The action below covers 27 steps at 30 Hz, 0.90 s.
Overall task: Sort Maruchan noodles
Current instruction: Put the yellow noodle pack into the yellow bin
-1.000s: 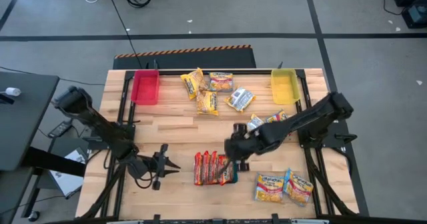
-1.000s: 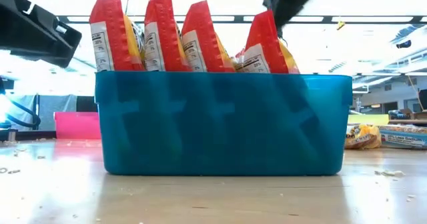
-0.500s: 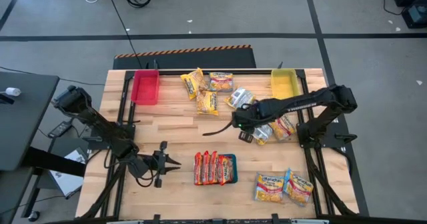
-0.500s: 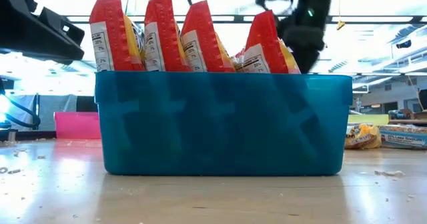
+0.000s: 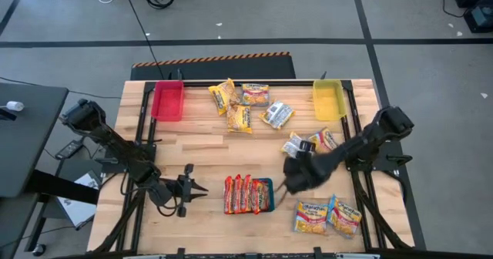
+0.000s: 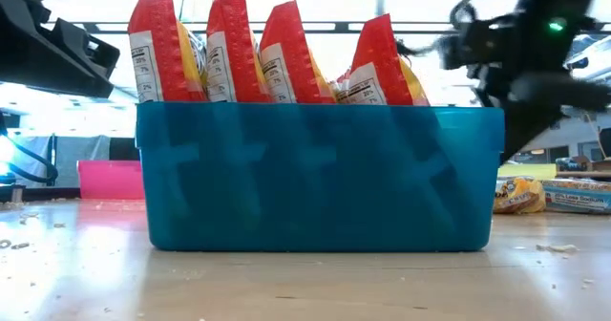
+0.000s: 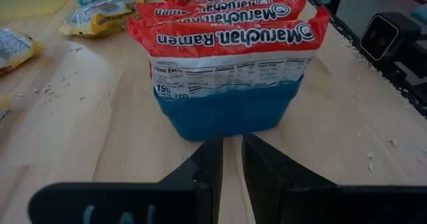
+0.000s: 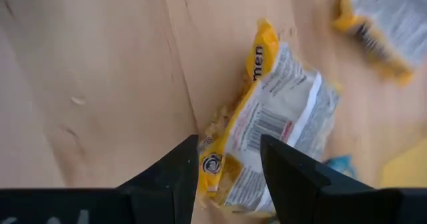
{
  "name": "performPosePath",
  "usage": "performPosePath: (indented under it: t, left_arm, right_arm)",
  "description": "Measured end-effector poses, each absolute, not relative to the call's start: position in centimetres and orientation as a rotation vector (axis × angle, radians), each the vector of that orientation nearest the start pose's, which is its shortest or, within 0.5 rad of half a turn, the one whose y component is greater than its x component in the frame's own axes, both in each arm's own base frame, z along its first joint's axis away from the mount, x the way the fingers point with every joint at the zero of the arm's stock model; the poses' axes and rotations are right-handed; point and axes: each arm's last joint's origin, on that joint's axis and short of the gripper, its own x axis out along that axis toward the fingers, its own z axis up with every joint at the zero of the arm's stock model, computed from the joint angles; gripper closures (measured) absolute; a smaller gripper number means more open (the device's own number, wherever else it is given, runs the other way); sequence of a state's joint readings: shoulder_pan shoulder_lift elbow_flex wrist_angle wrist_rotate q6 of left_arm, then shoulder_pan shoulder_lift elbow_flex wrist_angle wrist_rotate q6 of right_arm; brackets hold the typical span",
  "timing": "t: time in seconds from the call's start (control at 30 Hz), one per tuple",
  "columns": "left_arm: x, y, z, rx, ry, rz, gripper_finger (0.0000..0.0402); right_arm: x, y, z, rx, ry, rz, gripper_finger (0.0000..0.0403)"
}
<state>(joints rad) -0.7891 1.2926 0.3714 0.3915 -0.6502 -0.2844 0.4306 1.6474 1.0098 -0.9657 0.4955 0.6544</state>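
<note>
Between your right gripper's (image 8: 230,159) parted fingers (image 8: 177,167) you see a yellow-wrapped noodle packet (image 8: 267,141) lying back-up on the wooden table (image 5: 200,151), below them and not held. From above, that gripper (image 5: 296,173) hovers just right of the teal tray (image 5: 266,186), with two more yellow packets (image 5: 327,215) near the table's front right. Your left gripper (image 7: 227,161) has its fingers nearly shut on nothing, pointing at the tray's end (image 7: 227,114) from just beside it. Four red-orange Maruchan packets (image 6: 272,53) stand upright in that tray. Other packets (image 5: 246,105) lie scattered at the far side, between the red bin (image 5: 168,101) and the yellow bin (image 5: 328,99).
</note>
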Motion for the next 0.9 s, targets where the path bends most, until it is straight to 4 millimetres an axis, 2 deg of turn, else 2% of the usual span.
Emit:
performPosePath:
  t: [0.1,0.27,0.53,0.67,0.8,0.9]
  left_arm:
    - [16.9,-14.5,15.3,0.061,0.405,-0.078,0.0340]
    - [16.9,-14.5,15.3,0.041,0.406,-0.072,0.0340]
    - [16.9,-14.5,15.3,0.047,0.409,-0.071,0.0340]
    - [16.9,-14.5,15.3,0.052,0.412,-0.070,0.0340]
    - [16.9,-14.5,15.3,0.052,0.412,-0.070,0.0340]
    - [16.9,-14.5,15.3,0.052,0.413,-0.070,0.0340]
  right_arm:
    - [24.6,10.7,16.0,-0.295,1.292,-0.531,0.0238]
    - [24.6,10.6,13.0,-0.354,1.306,-0.606,0.0238]
    - [25.5,9.3,10.7,-0.341,1.255,-0.788,0.0244]
    - [25.7,8.6,10.6,-0.267,1.228,-0.873,0.0288]
    - [25.8,7.8,11.7,-0.181,1.202,-0.902,0.0381]
    - [25.8,7.1,13.7,-0.102,1.169,-0.893,0.0392]
